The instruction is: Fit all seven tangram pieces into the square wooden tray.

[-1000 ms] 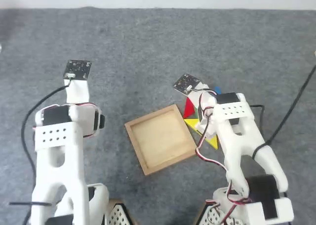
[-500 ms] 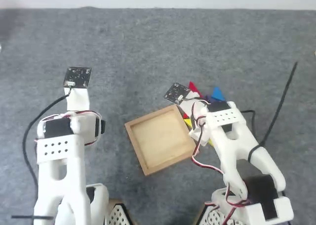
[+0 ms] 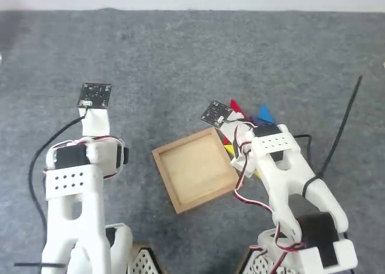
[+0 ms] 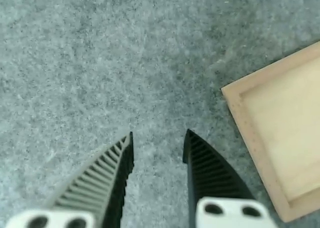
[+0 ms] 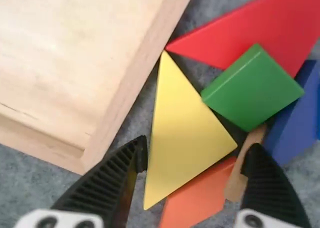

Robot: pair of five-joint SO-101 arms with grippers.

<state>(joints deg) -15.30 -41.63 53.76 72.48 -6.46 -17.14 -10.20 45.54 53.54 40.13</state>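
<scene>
The square wooden tray (image 3: pixel 195 168) lies empty in the middle of the grey mat, between the two arms. The tangram pieces are heaped just past its right rim (image 5: pixel 145 62). My right gripper (image 5: pixel 197 153) is open, one finger on each side of the yellow triangle (image 5: pixel 182 133). Around it lie a green square (image 5: pixel 252 86), a red triangle (image 5: pixel 250 30), a blue piece (image 5: pixel 295 120) and an orange piece (image 5: pixel 195 200). Red (image 3: pixel 236 107) and blue (image 3: pixel 264 113) tips show beyond the right arm (image 3: pixel 271 144). My left gripper (image 4: pixel 159 138) is open over bare mat, beside a tray corner (image 4: pixel 235 95).
A pale wood-coloured piece (image 5: pixel 245 173) sits between the orange and blue pieces. Grey mat (image 3: pixel 180 63) stretches free behind the tray and to its left. Black cables trail beside the left arm (image 3: pixel 81 156) and along the right edge (image 3: pixel 343 123).
The right arm has swung left toward the tray's corner, uncovering the red and blue tips. The left arm shifted slightly. Over the last half second nothing moved.
</scene>
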